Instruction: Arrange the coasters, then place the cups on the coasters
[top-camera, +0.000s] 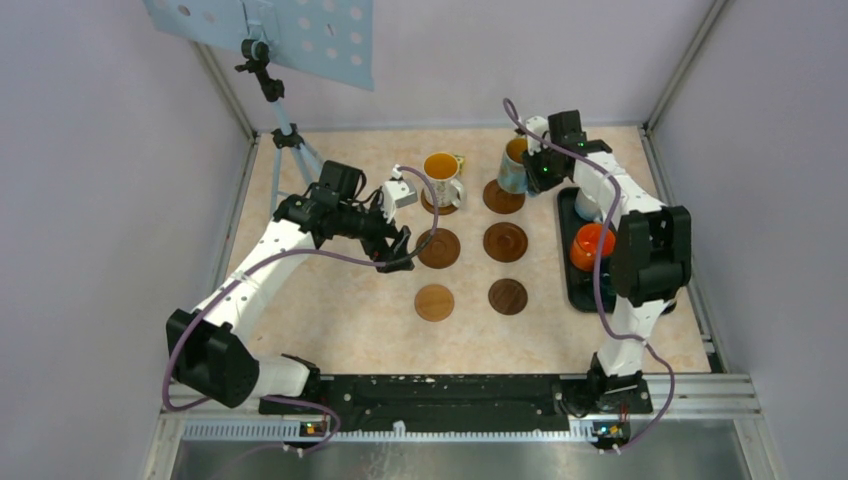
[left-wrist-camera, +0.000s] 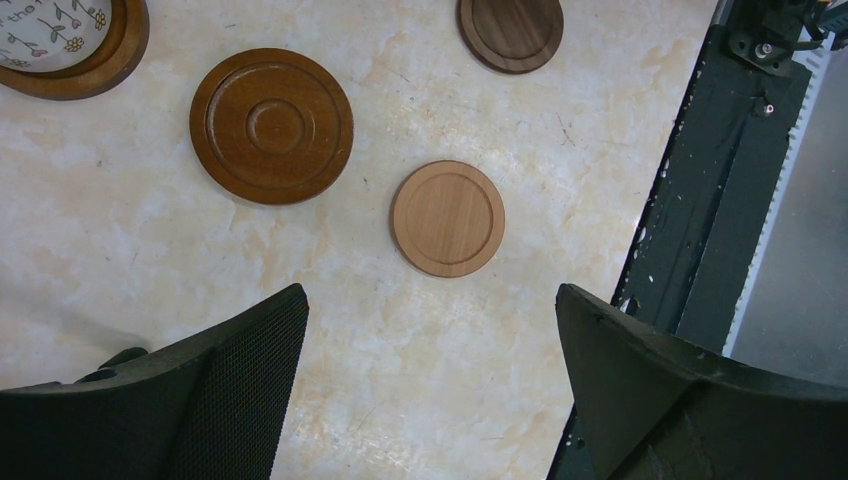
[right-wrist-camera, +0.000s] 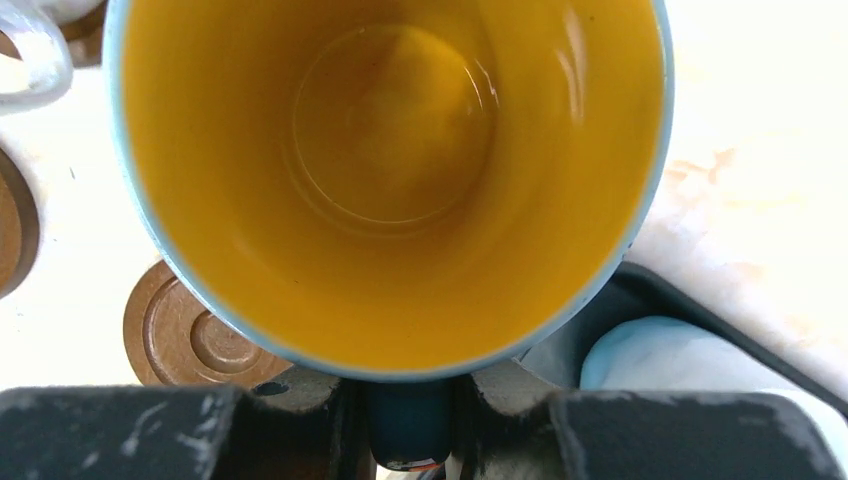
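Six round brown coasters lie in two columns of three. The white patterned cup (top-camera: 441, 175) stands on the back left coaster (top-camera: 440, 203). My right gripper (top-camera: 535, 170) is shut on the handle of the light blue cup (right-wrist-camera: 390, 180), orange inside, held just beyond the back right coaster (top-camera: 503, 197); that coaster (right-wrist-camera: 190, 335) shows bare under the rim. My left gripper (top-camera: 400, 245) is open beside the middle left coaster (top-camera: 438, 248), with nothing between its fingers (left-wrist-camera: 230, 390). Below it lie a dark coaster (left-wrist-camera: 271, 125) and a light coaster (left-wrist-camera: 447, 218).
A black tray (top-camera: 572, 290) lies along the right side with an orange cup (top-camera: 592, 245) in it, partly hidden by my right arm. A tripod (top-camera: 285, 130) carrying a perforated board stands at the back left. A black rail (left-wrist-camera: 720, 200) runs along the near edge.
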